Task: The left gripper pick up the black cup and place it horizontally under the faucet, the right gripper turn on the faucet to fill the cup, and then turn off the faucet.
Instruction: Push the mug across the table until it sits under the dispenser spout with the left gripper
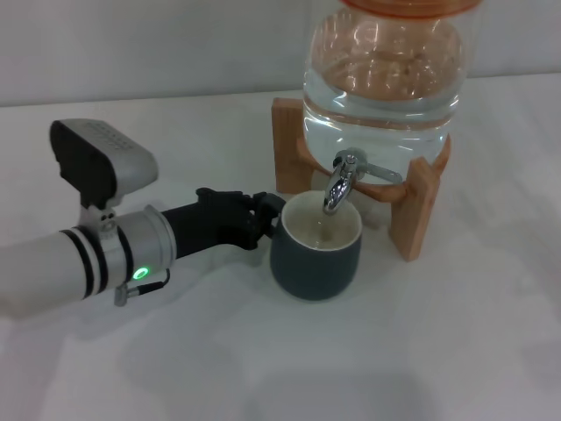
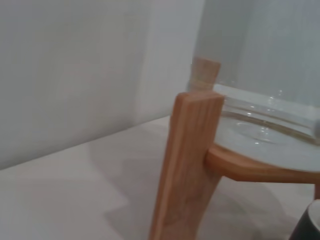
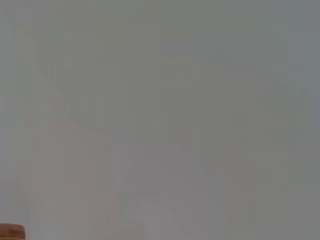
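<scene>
The black cup (image 1: 316, 259) stands upright on the white table, its cream inside open under the spout of the chrome faucet (image 1: 342, 180). No stream of water shows. My left gripper (image 1: 267, 215) reaches in from the left and its black fingers close at the cup's left side, where the handle is hidden behind them. A dark edge of the cup shows in the left wrist view (image 2: 307, 225). My right gripper is out of view in all frames.
The clear water jar (image 1: 381, 79) sits on a wooden stand (image 1: 289, 145) behind the cup; the stand's post stands in the middle of the left wrist view (image 2: 190, 160). The right wrist view shows a grey wall and a bit of wood (image 3: 12, 231).
</scene>
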